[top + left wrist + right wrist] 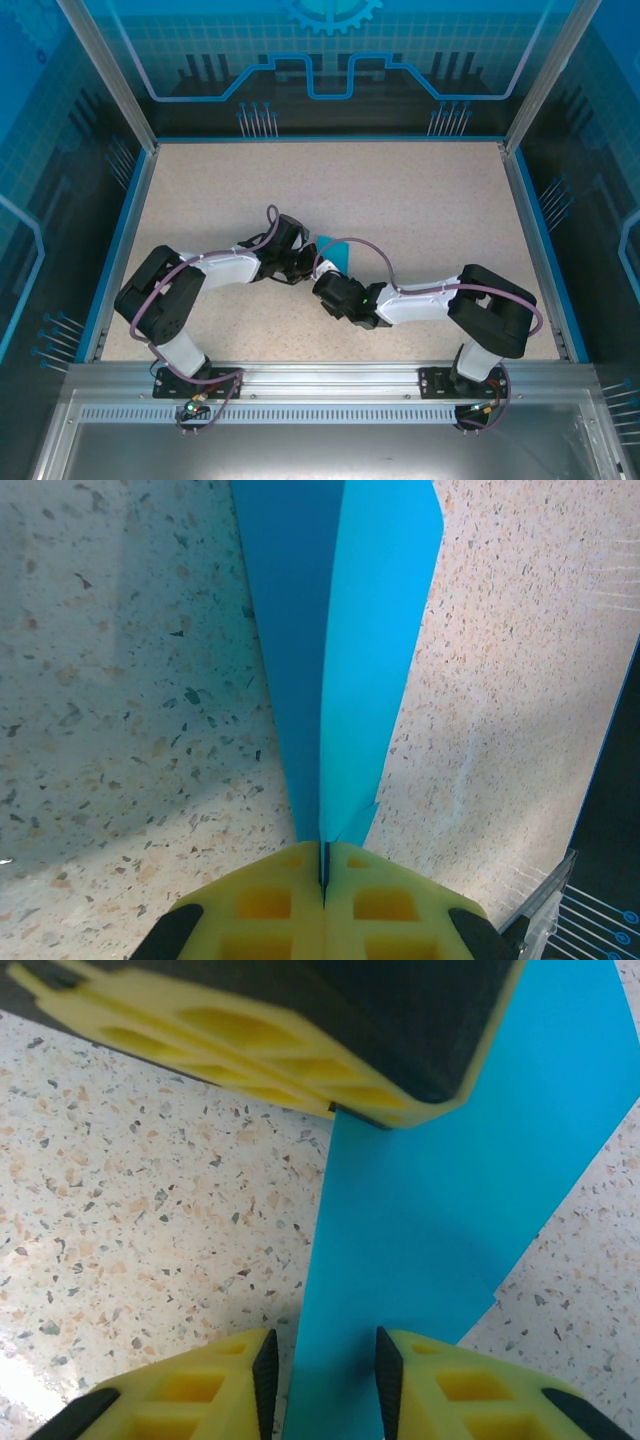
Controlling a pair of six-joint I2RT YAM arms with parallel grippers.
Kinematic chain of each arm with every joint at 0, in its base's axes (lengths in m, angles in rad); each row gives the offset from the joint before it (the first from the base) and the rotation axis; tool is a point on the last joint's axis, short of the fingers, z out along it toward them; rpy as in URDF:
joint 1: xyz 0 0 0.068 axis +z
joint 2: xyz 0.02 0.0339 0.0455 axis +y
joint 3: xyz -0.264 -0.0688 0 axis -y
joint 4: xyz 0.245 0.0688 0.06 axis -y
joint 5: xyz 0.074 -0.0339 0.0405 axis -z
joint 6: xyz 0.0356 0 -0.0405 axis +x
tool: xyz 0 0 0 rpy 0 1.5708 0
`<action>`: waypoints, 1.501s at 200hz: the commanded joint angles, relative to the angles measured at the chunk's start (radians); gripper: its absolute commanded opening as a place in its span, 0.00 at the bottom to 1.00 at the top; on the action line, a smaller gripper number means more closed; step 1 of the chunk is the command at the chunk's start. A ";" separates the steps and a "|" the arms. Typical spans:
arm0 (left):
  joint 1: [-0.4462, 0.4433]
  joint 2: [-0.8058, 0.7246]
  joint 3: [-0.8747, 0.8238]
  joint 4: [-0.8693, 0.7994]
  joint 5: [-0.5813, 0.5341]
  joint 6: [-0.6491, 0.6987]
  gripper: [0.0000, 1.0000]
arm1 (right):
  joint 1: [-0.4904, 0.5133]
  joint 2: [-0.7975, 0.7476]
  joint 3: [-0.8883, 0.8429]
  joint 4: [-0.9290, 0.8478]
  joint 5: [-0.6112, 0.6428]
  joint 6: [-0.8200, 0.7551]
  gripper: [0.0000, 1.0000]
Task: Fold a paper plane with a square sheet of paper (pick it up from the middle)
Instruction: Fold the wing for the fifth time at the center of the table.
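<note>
Left gripper [323, 880] clamped on narrow tip of folded paper [335, 640], bottom centre of left wrist view; right gripper [322, 1370] fingers apart, straddling it. We judge paper light, floppy, easily crumpled: we'd pinch along centre crease, gently.

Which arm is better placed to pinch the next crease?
Probably right: the right pincer is open with the blue paper between its fingers, while the left pincer is shut on its tip.
</note>
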State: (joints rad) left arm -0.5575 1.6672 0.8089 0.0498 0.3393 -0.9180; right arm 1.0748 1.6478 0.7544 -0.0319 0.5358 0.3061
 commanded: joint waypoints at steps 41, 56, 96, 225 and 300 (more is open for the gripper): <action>-0.002 -0.018 0.015 -0.028 0.023 0.000 0.01 | 0.011 0.003 -0.012 0.031 -0.011 0.040 0.15; -0.002 -0.027 0.017 -0.035 0.022 0.005 0.05 | 0.004 -0.003 -0.022 0.039 -0.030 0.046 0.10; -0.002 -0.104 0.020 -0.098 -0.057 0.010 0.31 | -0.033 -0.057 -0.079 0.103 -0.105 0.055 0.05; -0.002 -0.287 -0.039 -0.184 -0.199 0.016 0.52 | -0.271 -0.125 -0.260 0.418 -0.596 0.158 0.05; -0.002 -0.116 0.069 -0.201 -0.091 -0.023 0.69 | -0.311 -0.115 -0.315 0.507 -0.643 0.190 0.06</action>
State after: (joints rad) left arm -0.5575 1.4921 0.8028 -0.1055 0.2001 -0.9195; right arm 0.7731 1.5406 0.4522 0.4355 -0.0875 0.4839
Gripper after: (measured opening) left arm 0.685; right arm 0.062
